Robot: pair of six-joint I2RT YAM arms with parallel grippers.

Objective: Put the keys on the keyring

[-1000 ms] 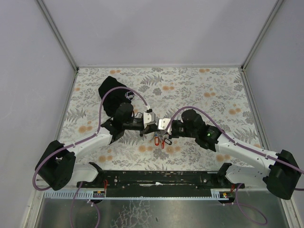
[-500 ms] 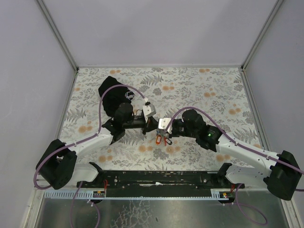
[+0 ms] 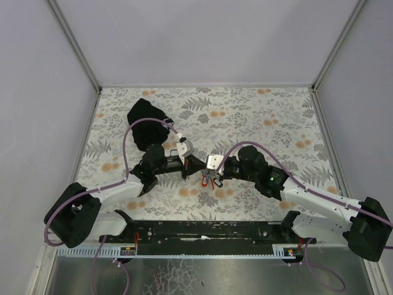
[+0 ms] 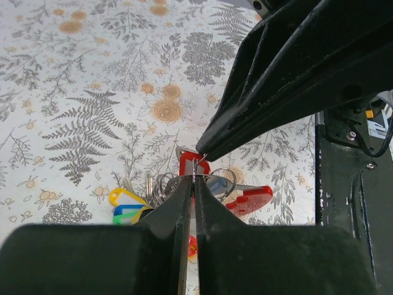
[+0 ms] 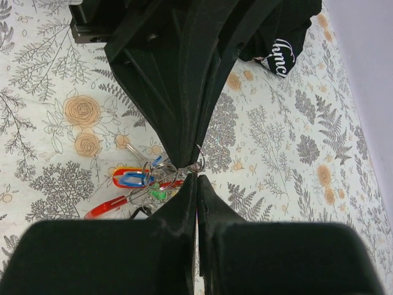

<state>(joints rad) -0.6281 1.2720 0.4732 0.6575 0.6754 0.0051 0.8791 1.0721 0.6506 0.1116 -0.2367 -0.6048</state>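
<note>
- Pinching hard, the left gripper (image 4: 194, 179) has both fingers pressed together on a thin wire loop of the keyring (image 4: 196, 165). The loop pokes out at 12 o'clock from the tips.
- The right gripper (image 5: 196, 178) is clenched too, fingers flat against each other. Its tips meet the left's nose to nose right at that loop, but I cannot tell whether it really grips the wire.
- The keys (image 5: 146, 181) bunch just under the meeting tips, at 6 o'clock from them in the top view. In the right wrist view they spread off toward 8 o'clock.
- I cannot tell whether the bunch dangles or rests on the table (image 3: 264, 123).
- It is a tangle of tiny metal keys and rings with small oblong plastic tags. Red shows most, and yellow, blue and green peek out beside it.
- Against a second ago, the left arm's wrist has dropped back toward 7 o'clock. The left wrist camera (image 3: 183, 148) has drawn away from the right wrist camera (image 3: 212, 161).
- The fingertips still meet at the same spot, and the keys have barely shifted.
- Further out, the black pouch (image 3: 144, 120) with a white logo lies at 10 o'clock from the left gripper, well apart. More of its logo is covered now.
</note>
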